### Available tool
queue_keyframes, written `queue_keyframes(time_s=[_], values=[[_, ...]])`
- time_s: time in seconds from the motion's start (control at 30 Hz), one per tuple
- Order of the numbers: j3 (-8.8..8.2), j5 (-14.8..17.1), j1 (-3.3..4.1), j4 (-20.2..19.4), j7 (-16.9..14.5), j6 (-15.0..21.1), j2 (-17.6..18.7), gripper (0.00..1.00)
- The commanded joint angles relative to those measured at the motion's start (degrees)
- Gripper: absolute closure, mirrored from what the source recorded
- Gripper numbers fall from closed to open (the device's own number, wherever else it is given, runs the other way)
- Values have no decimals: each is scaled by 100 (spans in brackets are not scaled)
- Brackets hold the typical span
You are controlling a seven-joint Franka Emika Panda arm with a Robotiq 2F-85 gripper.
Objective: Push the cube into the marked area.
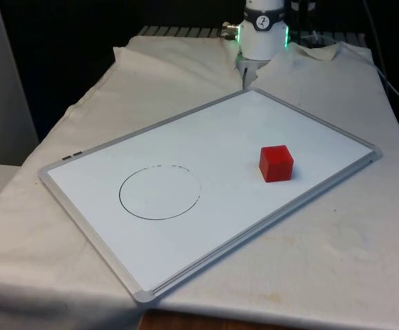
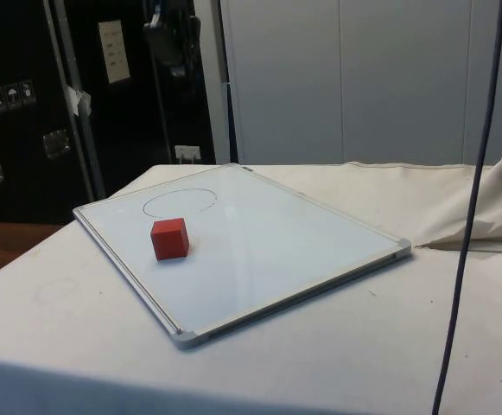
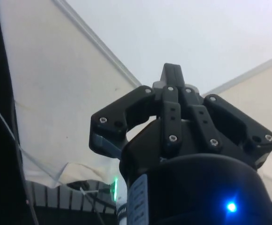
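White cloth (image 1: 336, 268) covers the desk, w/ a whiteboard (image 1: 151, 261) lying flat on top, turned at an angle. Its grey frame corner sits closest in the front view. On the board is a red cube (image 1: 276, 163), resting flat, near the edge on the front view's right. A thin drawn circle (image 1: 161, 192) marks the area, toward the front view's left. Cube and circle are well apart, w/ bare white board between them; the cube is fully outside the ring.

Side view: cube (image 2: 169, 239) sits near the board's close long edge, circle (image 2: 180, 201) further back.

Wrist view: the black claw (image 3: 172, 79) is up in the air above the board's corner, w/ white board and cloth under it. Its two fingers are pressed together, narrow, nothing held between them. A dark cable (image 2: 471, 216) hangs down in the side view.
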Motion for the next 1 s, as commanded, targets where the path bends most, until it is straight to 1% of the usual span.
queue_keyframes(time_s=[0.0,0.07,0.1,0.13,0.17,0.3,0.33,0.4,0.43,0.47,0.57,0.7,0.73,0.77,0.83,0.87,0.97], values=[[34,29,11,23,52,92,92,100],[86,23,23,52,103,160,178,100],[86,23,23,52,103,160,178,100],[97,0,0,29,80,166,155,100],[143,17,29,86,160,218,258,100],[264,6,17,189,264,327,470,100],[321,0,23,252,315,384,579,100],[367,-6,23,321,355,418,682,100],[367,0,0,281,315,413,642,100],[395,-11,29,350,384,447,733,100],[487,-23,34,464,476,516,911,100],[596,-34,46,521,579,647,1083,100],[602,-11,11,504,527,613,1043,100],[625,-40,52,521,602,688,1129,100],[676,-46,52,521,653,768,1203,100],[728,-46,63,516,705,865,1289,100],[796,-46,57,516,756,991,1409,100]])
